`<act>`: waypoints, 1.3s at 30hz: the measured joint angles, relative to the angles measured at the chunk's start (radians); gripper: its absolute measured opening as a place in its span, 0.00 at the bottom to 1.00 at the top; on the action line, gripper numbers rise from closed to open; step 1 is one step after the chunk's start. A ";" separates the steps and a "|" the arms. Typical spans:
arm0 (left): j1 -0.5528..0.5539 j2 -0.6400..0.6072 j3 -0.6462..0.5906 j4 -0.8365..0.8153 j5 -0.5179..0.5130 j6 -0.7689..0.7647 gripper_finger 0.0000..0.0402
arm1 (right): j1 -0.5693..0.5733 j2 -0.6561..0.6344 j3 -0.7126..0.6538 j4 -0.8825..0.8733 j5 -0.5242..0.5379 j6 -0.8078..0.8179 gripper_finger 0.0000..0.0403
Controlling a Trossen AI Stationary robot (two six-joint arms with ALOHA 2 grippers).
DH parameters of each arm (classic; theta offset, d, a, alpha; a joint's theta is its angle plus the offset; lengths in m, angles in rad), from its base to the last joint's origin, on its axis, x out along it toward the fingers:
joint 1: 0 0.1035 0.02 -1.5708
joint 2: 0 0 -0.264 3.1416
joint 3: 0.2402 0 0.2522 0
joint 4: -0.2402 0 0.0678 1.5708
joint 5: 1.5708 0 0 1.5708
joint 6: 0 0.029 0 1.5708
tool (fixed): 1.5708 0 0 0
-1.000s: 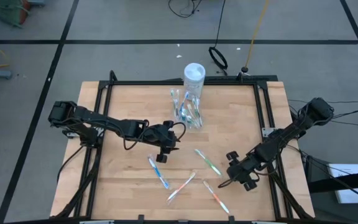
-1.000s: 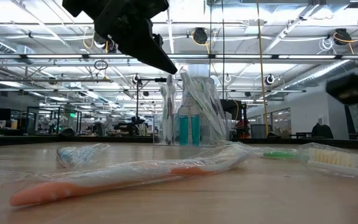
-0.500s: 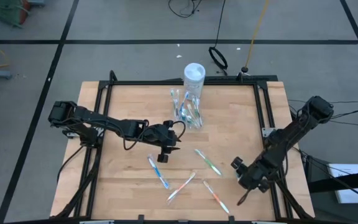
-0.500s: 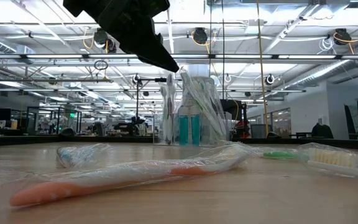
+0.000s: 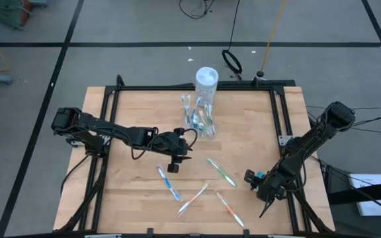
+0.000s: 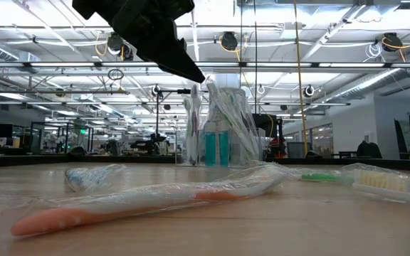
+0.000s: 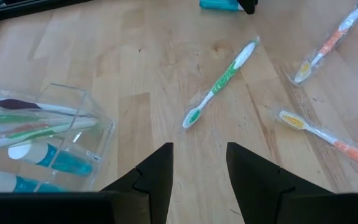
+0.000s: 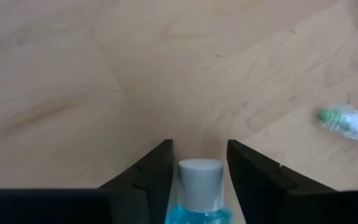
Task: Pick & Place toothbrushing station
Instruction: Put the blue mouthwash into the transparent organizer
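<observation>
Right wrist view is showing my right gripper (image 8: 199, 163) with its fingers closing around a small blue bottle (image 8: 197, 186) with a grey cap; no label or writing is readable on it, nor anywhere else on the table (image 5: 137, 112). My left gripper (image 7: 199, 168) is hanging released, fingers apart and holding nothing, near the frame's centre in the high view. The clear plastic holder (image 5: 201, 119) is standing at the upper centre of the high view, colourless and boxy, carrying wrapped toothbrushes and blue tubes. Four wrapped toothbrushes are lying loose at the lower centre, among them a green toothbrush (image 7: 219, 83).
</observation>
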 joint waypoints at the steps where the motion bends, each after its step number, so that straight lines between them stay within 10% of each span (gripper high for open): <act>1: 0.000 0.000 0.000 0.000 0.000 0.000 0.38 | -0.003 0.001 -0.004 0.000 -0.001 0.000 0.35; 13: 0.000 0.000 0.000 -0.001 0.000 0.005 0.38 | -0.059 -0.002 -0.021 0.167 0.006 0.057 0.21; 23: 0.006 -0.021 -0.001 -0.117 -0.015 0.023 0.38 | -0.274 -0.027 -0.018 0.917 0.584 -0.192 0.23; 33: 0.010 -0.220 0.001 -0.226 -0.229 0.093 0.38 | -0.704 0.123 -0.018 1.446 0.229 0.348 0.22; 39: 0.012 -0.294 0.000 -0.255 -0.271 0.155 0.38 | -0.768 0.362 0.129 1.532 0.200 0.379 0.22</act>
